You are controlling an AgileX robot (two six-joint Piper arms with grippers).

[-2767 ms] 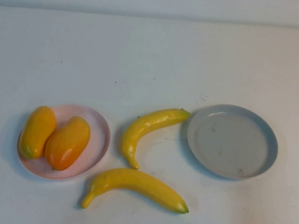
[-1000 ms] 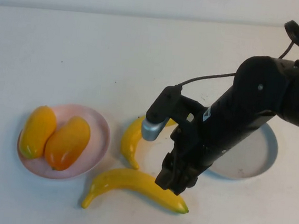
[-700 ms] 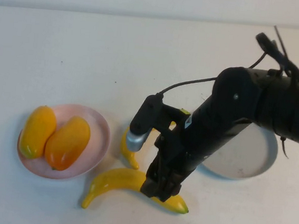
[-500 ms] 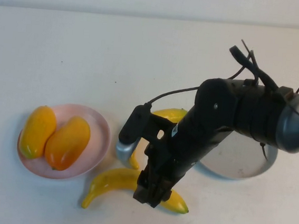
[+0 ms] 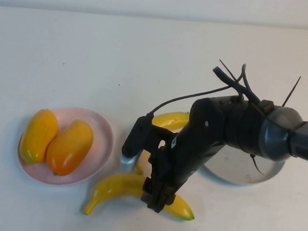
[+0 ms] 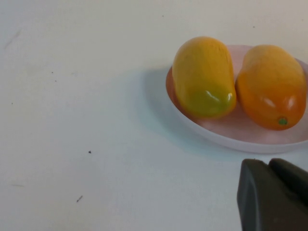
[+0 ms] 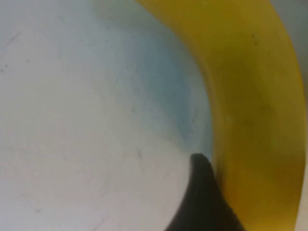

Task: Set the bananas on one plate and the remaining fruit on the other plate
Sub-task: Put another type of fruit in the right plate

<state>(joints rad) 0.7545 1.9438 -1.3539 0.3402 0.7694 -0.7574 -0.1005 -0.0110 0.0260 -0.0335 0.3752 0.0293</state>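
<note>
The nearer banana [image 5: 128, 187] lies on the worktop [image 5: 94, 60] just in front of the pink plate [image 5: 104, 138], with the right gripper [image 5: 157, 197] lowered onto its middle, fingers spread wide to straddle it and not yet closed. The second banana [image 5: 171, 120] rests beside the grey-blue plate [image 5: 269, 170], mostly hidden by the arm. Both mango-like fruits [image 5: 56, 139] already sit together on the pink plate, so only the bananas remain. The left gripper [image 6: 272, 195] stays parked near that plate, fingers closed and empty. The worktop is plain white, meeting a pale wall behind.
</note>
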